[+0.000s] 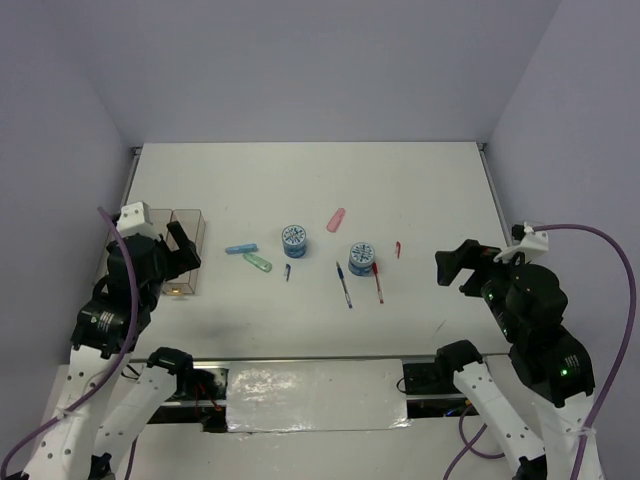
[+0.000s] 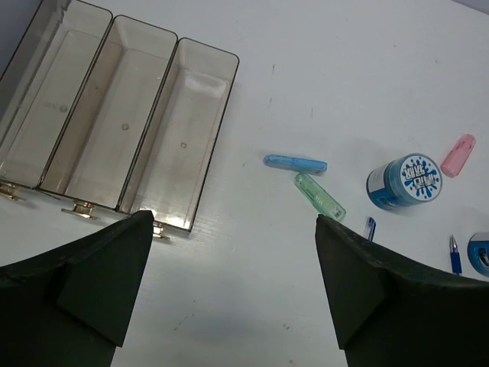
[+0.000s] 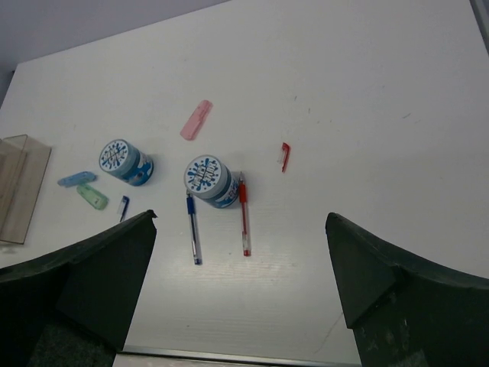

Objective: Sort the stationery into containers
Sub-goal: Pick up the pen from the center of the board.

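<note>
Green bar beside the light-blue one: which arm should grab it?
Left. The green bar lies near the bins, just ahead of the open left fingers; the right fingers hang farther off, by the red pen.

I see the bins at the table's left edge as clear amber plastic, glossy, with small brass-coloured tabs that look like metal. The table is white, smooth and matt. The green bar and light-blue bar look like translucent plastic. A shiny, foil-like strip lines the near edge.
</note>
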Action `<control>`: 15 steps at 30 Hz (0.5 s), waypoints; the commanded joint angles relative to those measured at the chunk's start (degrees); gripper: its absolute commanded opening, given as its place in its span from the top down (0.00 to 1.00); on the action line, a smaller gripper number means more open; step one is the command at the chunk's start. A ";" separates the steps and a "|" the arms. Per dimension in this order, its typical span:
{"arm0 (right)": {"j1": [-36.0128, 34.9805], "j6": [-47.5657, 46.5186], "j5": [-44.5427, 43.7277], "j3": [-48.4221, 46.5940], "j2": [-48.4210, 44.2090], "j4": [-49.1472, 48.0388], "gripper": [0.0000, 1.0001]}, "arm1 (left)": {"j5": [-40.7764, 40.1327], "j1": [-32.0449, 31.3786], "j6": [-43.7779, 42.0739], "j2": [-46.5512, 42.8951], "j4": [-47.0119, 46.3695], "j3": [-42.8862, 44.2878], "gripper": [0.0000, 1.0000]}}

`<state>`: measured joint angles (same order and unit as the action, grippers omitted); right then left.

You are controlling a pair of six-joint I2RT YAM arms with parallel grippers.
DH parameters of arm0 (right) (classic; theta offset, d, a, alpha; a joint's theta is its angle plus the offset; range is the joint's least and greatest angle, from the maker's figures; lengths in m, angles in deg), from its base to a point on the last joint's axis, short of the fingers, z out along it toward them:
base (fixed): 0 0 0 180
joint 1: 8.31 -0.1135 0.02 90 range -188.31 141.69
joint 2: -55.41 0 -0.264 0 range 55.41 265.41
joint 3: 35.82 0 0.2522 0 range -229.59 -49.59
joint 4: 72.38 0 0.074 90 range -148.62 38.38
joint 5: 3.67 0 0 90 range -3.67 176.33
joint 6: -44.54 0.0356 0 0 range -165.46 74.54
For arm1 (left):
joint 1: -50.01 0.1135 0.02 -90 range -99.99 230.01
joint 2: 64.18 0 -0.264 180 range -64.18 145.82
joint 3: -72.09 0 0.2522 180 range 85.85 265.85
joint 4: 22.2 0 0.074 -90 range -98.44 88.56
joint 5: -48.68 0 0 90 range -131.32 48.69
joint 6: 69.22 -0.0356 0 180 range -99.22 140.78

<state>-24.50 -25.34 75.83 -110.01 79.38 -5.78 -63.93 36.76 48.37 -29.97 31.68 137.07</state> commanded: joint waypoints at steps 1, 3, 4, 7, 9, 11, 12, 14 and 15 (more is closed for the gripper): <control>0.19 0.36 -0.66 -1.62 0.64 -2.56 0.00 | 0.29 0.07 0.44 -1.35 -2.24 0.02 0.01; 0.28 -0.17 0.74 -1.54 0.38 -3.53 0.00 | 0.90 0.07 0.09 -1.26 -2.76 0.02 0.01; 0.28 -0.26 1.79 -1.37 -0.06 -4.05 0.00 | 2.03 0.07 -0.34 -1.17 -3.03 0.02 0.01; 0.19 0.53 6.97 1.00 -0.24 -7.31 0.00 | 4.50 0.42 -1.40 -1.26 -4.17 -0.24 0.01; 0.28 1.32 10.67 1.88 2.82 -8.01 0.00 | 4.33 0.86 -1.32 -1.26 -4.35 -0.33 0.01; 0.10 3.95 17.31 3.72 5.81 -10.37 0.00 | 3.81 1.48 -0.97 -0.47 -4.09 -0.42 0.01; 0.01 4.75 19.71 4.78 8.79 -11.34 0.00 | 3.80 1.57 -1.05 -0.03 -4.00 -0.42 0.01; -3.22 6.68 19.40 7.23 11.70 -13.54 0.00 | 3.98 1.65 -0.96 1.37 -3.91 -0.42 0.01; -5.67 7.12 17.20 7.95 14.41 -15.47 0.00 | 3.80 1.83 -0.79 1.81 -3.56 -0.16 0.01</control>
<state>-26.33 -21.35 90.04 -105.16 87.68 -15.14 -60.76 38.07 47.91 -29.81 30.09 137.05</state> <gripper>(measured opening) 0.994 0.993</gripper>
